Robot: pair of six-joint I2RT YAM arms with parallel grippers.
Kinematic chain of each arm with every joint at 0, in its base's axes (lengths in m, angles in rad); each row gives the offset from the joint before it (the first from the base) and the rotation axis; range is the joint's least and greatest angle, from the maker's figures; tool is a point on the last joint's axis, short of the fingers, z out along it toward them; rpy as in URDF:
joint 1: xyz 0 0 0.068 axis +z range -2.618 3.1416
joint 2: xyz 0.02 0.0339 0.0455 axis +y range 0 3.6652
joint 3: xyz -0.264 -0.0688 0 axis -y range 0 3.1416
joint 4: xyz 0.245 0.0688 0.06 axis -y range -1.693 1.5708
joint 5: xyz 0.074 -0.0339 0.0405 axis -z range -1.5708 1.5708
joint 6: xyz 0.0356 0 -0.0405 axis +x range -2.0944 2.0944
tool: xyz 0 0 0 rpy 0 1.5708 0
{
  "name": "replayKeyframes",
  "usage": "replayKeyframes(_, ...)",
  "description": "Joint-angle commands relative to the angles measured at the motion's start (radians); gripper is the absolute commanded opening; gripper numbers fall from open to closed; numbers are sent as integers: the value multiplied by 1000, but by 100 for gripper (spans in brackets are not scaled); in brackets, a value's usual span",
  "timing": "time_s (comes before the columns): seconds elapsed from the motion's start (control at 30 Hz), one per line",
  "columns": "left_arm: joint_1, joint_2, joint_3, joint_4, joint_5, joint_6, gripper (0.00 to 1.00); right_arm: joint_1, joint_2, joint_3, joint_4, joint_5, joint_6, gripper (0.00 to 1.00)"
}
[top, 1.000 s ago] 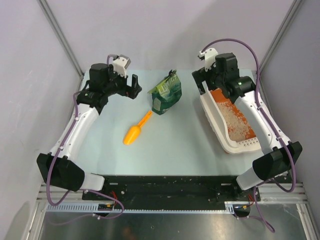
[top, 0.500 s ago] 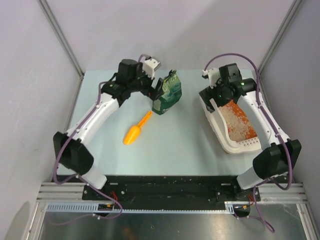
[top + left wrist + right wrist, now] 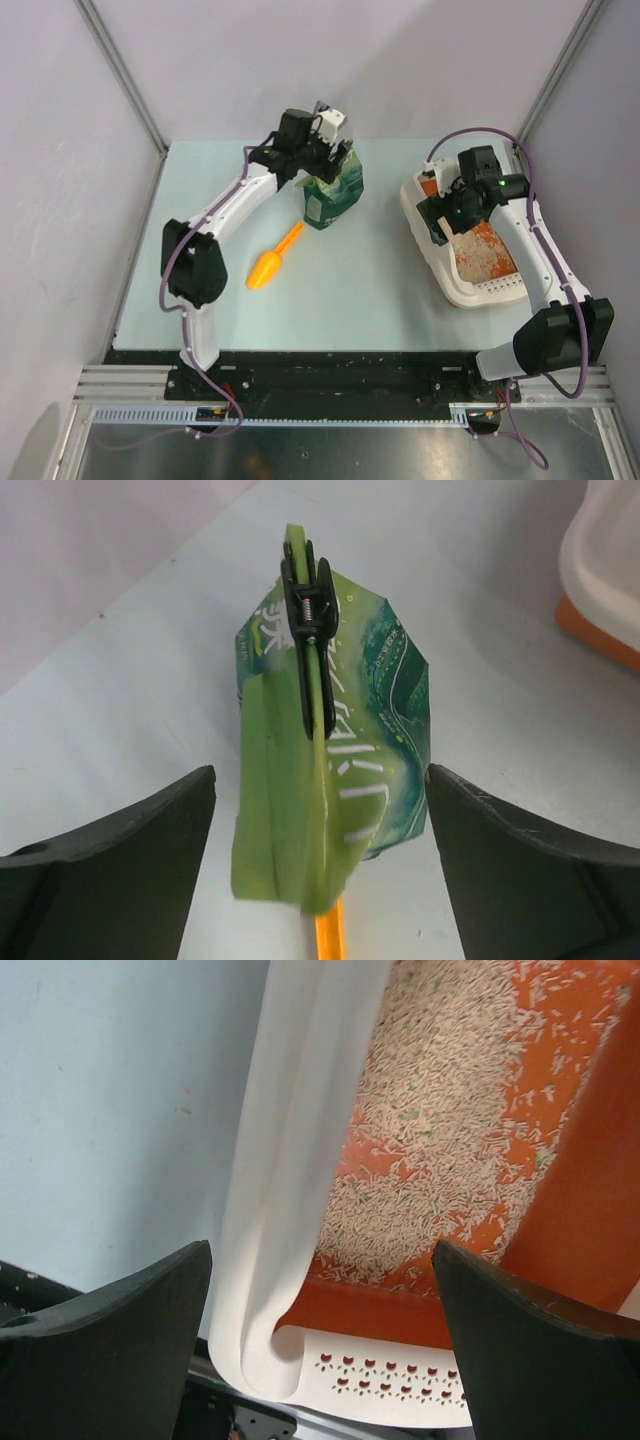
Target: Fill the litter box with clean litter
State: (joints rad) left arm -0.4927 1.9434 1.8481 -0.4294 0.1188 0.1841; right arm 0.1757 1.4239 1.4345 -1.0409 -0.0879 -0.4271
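The litter box (image 3: 432, 262), a white tray with an orange inside, lies at the right of the table. Pale beige clean litter (image 3: 482, 258) covers part of its floor. My right gripper (image 3: 440, 215) is open above the box's left wall; in the right wrist view the gripper (image 3: 320, 1260) straddles the white rim (image 3: 300, 1160) with the litter (image 3: 440, 1140) beside it. My left gripper (image 3: 335, 160) is open at the top of the green bag (image 3: 333, 195). In the left wrist view the gripper (image 3: 318, 810) flanks the bag (image 3: 350, 740), which is closed by a black clip (image 3: 308, 630).
An orange scoop (image 3: 272, 260) lies on the table left of and nearer than the bag; its handle (image 3: 330, 935) shows under the bag in the left wrist view. A corner of the litter box (image 3: 610, 560) shows at the top right there. Grey walls enclose the table.
My left arm has swung right from the far left to the top of the green bag. My right gripper has moved from the box's far end toward its middle.
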Motion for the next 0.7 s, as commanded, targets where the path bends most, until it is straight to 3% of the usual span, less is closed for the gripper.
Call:
replayKeyframes(0.0,-14,55,83,17,-45,2,87,7,-20,-31,-39,-33,-41,97)
replayKeyframes(0.3,-18,83,33,14,-24,8,58,19,-23,-36,-1,-3,-35,97)
replayKeyframes(0.43,-20,84,28,14,-11,21,29,21,-23,-36,34,31,-44,98)
replayKeyframes(0.5,-20,86,25,11,-18,35,22,21,-22,-32,48,57,-56,99)
replayKeyframes(0.6,-20,83,19,-3,-15,48,3,19,-8,-19,64,85,-68,99)
replayKeyframes(0.67,-20,71,5,-5,7,52,0,19,0,-10,65,86,-70,99)
